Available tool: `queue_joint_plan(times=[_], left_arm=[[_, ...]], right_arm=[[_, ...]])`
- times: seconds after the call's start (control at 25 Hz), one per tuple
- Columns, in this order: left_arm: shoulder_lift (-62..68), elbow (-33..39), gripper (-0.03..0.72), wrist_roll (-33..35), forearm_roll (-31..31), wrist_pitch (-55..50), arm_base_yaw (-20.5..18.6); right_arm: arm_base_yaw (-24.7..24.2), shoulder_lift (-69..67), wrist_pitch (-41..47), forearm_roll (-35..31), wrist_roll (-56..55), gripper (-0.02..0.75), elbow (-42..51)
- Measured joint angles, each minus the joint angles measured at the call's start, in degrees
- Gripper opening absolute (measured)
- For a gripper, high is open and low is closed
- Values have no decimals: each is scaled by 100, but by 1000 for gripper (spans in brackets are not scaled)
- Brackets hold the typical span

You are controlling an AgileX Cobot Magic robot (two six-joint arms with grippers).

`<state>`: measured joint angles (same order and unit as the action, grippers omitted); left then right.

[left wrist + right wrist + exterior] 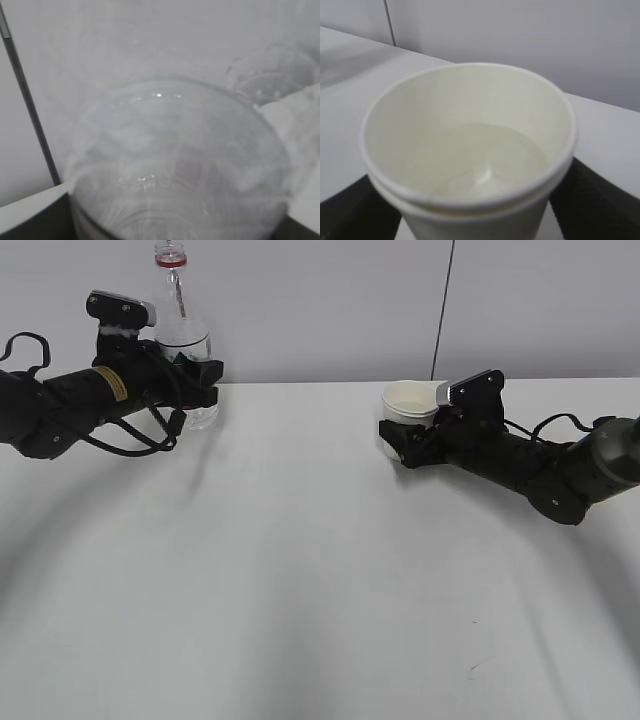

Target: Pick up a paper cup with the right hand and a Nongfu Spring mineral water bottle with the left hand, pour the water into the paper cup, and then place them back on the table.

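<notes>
On the white bench [300, 570] the two arms sit well apart, each with its object at the far side of the surface: the left hand [200, 385] is at the far left with the Nongfu Spring mineral water bottle [182, 340] standing upright in it, and the right hand [405, 445] is at the right with the paper cup [408, 405]. Judging by the right wrist view, the cup [470, 165] already has a shallow pool of clear liquid in it, so the pour looks done (the bottle's neck shows no cap, as far as I can tell). What seems left is the release and withdrawal. Whether the bottle's base and the cup's base rest on the bench or hang just above it I cannot tell. The left claw is closed around the lower body of the bottle [175, 170], which fills its wrist view. The right claw is open around the cup, dark fingers [592, 200] flanking it on both sides.
</notes>
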<state>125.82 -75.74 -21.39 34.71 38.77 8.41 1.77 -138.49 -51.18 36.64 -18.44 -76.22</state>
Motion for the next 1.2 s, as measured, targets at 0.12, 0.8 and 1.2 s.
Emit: queue_joint_plan(times=[0.12,0.8,1.2], left_arm=[[0,0,398,0,0,0,0],[0,0,398,0,0,0,0],[0,0,396,0,0,0,0]], right_arm=[[0,0,0,0,-91,631,0],[0,0,33,197,-143,652,0],[-50,0,34,288,-143,652,0]])
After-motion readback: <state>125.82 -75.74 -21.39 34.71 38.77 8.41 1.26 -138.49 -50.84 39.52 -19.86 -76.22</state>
